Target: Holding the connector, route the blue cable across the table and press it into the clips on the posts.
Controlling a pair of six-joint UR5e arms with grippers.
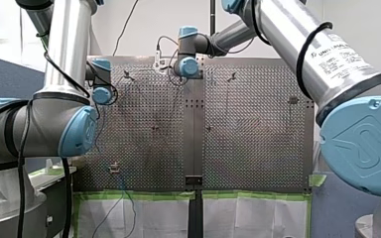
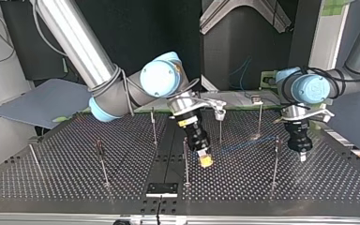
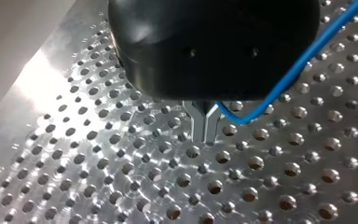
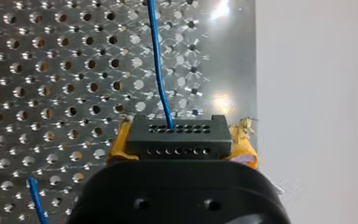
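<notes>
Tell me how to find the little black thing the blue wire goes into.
Start at the perforated table, then find my right arm's tool, the one with yellow pads, near the table's middle in the top view. Clamped between those pads is the connector: a small black block with rows of tiny holes, the only thing the blue cable plugs into.

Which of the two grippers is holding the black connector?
My right gripper: its yellow pads clamp the black connector, while my left gripper only pinches the blue cable.
</notes>
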